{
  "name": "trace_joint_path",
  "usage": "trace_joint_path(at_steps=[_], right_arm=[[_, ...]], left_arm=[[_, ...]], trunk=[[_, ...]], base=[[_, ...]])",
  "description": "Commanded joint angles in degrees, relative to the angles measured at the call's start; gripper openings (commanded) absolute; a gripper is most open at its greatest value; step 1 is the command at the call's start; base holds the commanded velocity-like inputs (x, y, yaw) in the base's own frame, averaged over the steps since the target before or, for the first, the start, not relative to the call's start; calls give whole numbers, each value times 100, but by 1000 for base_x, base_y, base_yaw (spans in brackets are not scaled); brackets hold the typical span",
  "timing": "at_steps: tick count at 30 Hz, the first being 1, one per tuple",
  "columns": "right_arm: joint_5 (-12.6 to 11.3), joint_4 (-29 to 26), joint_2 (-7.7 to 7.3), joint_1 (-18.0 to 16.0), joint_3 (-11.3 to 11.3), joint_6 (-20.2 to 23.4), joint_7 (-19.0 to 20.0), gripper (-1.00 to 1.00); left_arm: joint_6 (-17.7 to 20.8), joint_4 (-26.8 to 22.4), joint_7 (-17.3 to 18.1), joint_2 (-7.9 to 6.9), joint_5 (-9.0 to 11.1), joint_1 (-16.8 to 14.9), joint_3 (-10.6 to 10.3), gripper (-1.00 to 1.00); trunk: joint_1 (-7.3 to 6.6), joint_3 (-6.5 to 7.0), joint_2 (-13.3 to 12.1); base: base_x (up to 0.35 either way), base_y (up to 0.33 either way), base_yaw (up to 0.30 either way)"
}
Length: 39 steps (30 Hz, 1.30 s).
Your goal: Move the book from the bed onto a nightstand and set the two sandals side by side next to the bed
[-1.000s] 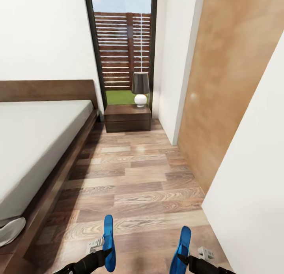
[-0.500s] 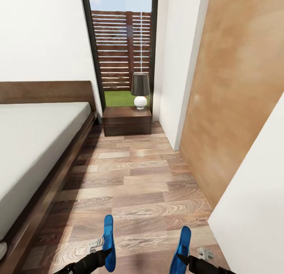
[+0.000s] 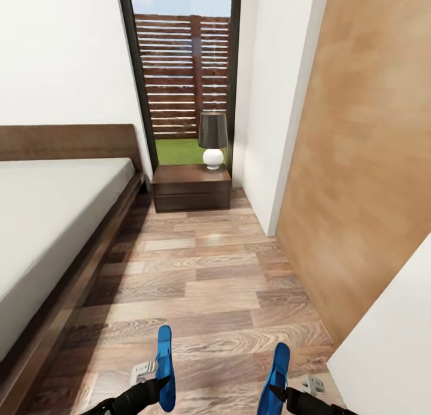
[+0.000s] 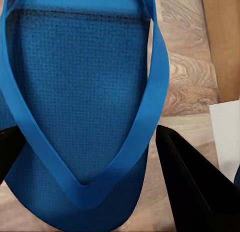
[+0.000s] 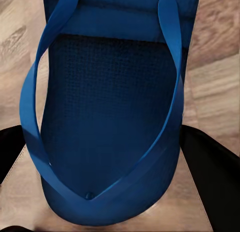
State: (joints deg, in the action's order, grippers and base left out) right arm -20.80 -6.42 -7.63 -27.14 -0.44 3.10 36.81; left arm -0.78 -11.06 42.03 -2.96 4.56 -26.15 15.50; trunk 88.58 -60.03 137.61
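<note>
The bedroom's wood-plank floor [image 3: 209, 283] runs from 6 o'clock up toward 12 o'clock in the head view, with white walls on both sides and a large light-brown wooden door panel [image 3: 365, 164] filling the 3 o'clock side. The bed [image 3: 54, 211], with its off-white mattress, dark brown frame and brown headboard, takes up the 9 o'clock side; no book can be made out on the part of the mattress seen here. At 12 o'clock a tall dark-framed window [image 3: 182, 74] looks out on a slatted wooden fence and a strip of grass. Below it, just beside the head of the bed, stands the dark reddish-brown nightstand [image 3: 191, 188], and on its top sits a table lamp [image 3: 212, 140] with a dark shade and a round white base.

At 6 o'clock both arms reach in from the bottom edge. The left gripper [image 3: 157, 384] has its fingers clenched on the left sandal [image 3: 164, 367], a bright blue flip-flop held on edge above the floor. The right gripper [image 3: 276, 392] has its fingers clenched on the right sandal [image 3: 276, 376], held the same way, well apart from the other. Each wrist view shows a blue sole and its V-shaped strap close up, with black fingers [image 4: 192, 182] at either side.
</note>
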Motion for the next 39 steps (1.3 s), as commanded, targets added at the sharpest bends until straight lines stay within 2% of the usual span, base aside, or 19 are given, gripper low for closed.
trace_joint_path(at_steps=[1, 39], right_arm=[[-38, -1, -1, -2, -9, 33, 19, -100], [-38, -3, -1, -2, -9, 33, 19, -100]], left_arm=[[-16, 7, 16, -3, 45, -4, -21, -100], [-16, 7, 16, -3, 45, -3, -21, -100]], trunk=[[2, -5, 2], [2, -5, 2]], base=[[320, 0, 0], [320, 0, 0]])
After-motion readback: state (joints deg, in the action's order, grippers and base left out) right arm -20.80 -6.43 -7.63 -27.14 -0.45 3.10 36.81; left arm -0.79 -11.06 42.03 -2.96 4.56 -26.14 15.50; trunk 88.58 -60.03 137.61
